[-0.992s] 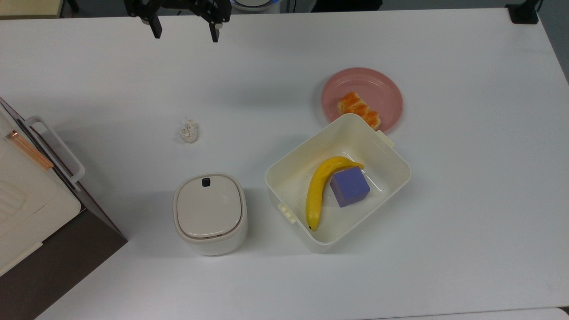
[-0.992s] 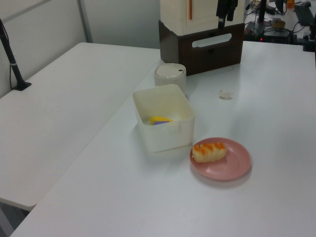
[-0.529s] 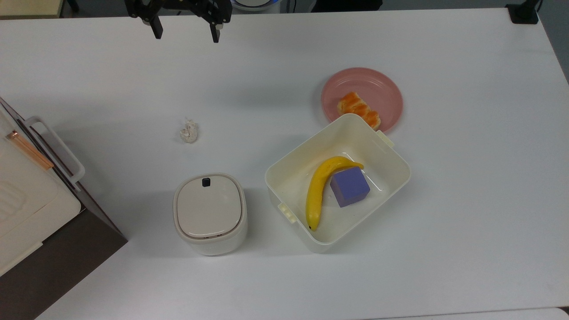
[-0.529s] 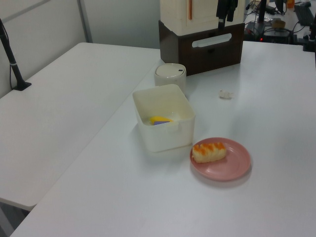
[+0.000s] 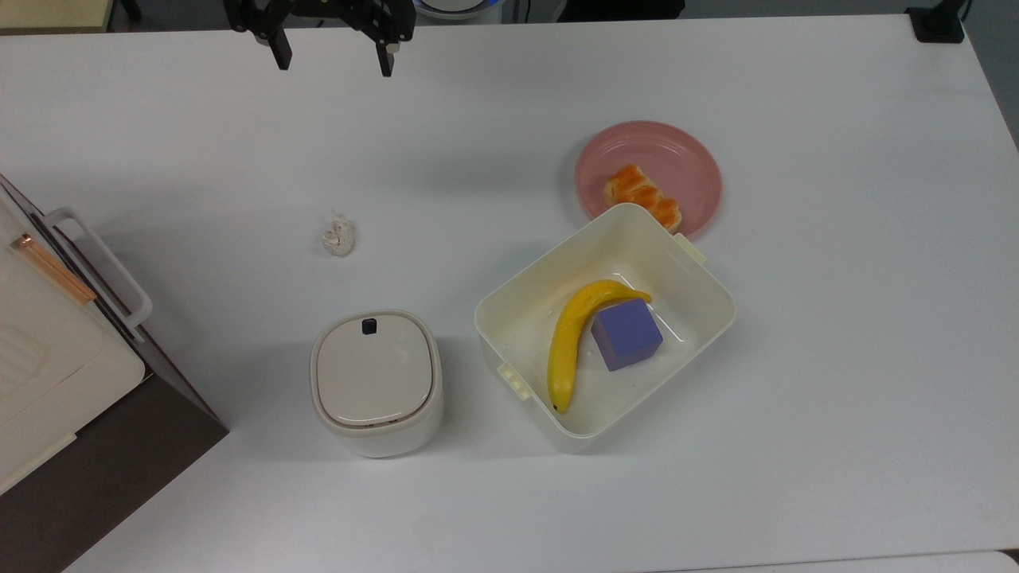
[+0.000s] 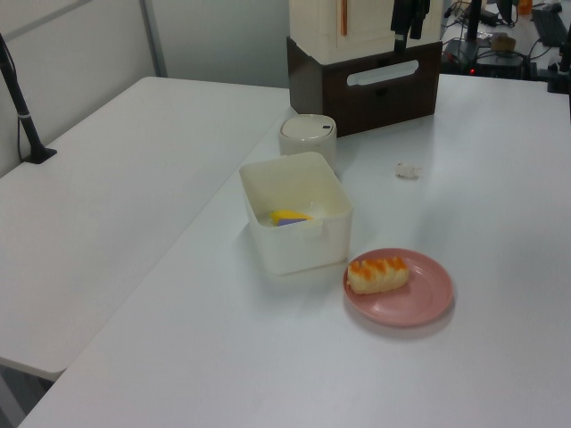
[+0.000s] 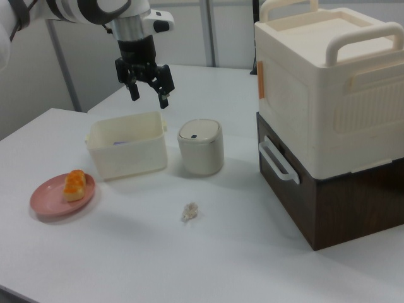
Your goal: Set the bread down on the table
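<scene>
The bread (image 5: 642, 198) (image 6: 378, 274) (image 7: 74, 185), a small bun with a glossy orange-brown top, lies on a round pink plate (image 5: 685, 163) (image 6: 419, 299) (image 7: 44, 201) that stands on the white table (image 5: 836, 318) (image 6: 500, 196) (image 7: 208, 252). My gripper (image 5: 332, 62) (image 7: 149, 96) hangs high in the air, open and empty, at the top view's upper left, far from the bread. In the left view the gripper (image 6: 403, 36) appears at the top, in front of the stacked boxes.
A cream bin (image 5: 700, 278) (image 6: 308, 254) (image 7: 126, 161) next to the plate holds a banana (image 5: 569, 338) and a purple cube (image 5: 626, 334). A lidded cream canister (image 5: 376, 382) (image 7: 200, 146), a whitish wad (image 5: 339, 235) (image 7: 189, 211) and a brown-and-cream box stack (image 5: 64, 374) (image 7: 328, 113) also stand here.
</scene>
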### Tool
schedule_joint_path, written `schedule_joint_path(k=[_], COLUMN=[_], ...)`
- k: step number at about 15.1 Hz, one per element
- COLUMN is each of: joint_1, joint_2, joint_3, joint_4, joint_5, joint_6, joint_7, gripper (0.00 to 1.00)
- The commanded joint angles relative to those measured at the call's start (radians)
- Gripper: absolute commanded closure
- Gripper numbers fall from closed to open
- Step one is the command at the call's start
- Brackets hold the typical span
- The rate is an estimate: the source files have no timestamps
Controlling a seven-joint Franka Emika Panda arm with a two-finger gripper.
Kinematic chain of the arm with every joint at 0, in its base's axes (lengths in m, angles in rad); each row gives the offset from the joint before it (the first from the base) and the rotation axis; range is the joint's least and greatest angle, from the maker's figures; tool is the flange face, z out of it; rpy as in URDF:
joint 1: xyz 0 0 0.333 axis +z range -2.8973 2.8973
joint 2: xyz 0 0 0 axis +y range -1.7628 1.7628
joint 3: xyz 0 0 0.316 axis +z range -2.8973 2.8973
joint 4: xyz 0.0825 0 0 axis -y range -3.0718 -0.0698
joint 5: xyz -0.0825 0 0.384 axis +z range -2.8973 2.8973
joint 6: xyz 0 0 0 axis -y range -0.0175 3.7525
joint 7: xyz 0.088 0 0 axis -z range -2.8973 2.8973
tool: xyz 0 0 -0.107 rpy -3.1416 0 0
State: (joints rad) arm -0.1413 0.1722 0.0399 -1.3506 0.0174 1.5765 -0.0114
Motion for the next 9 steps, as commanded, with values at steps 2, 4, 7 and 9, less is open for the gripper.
schedule_joint_path(k=[2, 4, 7, 9], joint_1=[0.019, 0.014, 0.014, 0.016], joint_2=[-0.023, -0.017, -0.019, -0.029], joint_3=[0.003, 0.035, 0.051, 0.102], joint_4=[-0.036, -0.035, -0.059, -0.109], joint_5=[-0.026, -0.063, -0.077, -0.134], joint_6=[-0.026, -0.067, -0.067, -0.061], joint_7=[-0.063, -0.158, -0.177, -0.18], gripper=[0.0, 0.0, 0.0, 0.0])
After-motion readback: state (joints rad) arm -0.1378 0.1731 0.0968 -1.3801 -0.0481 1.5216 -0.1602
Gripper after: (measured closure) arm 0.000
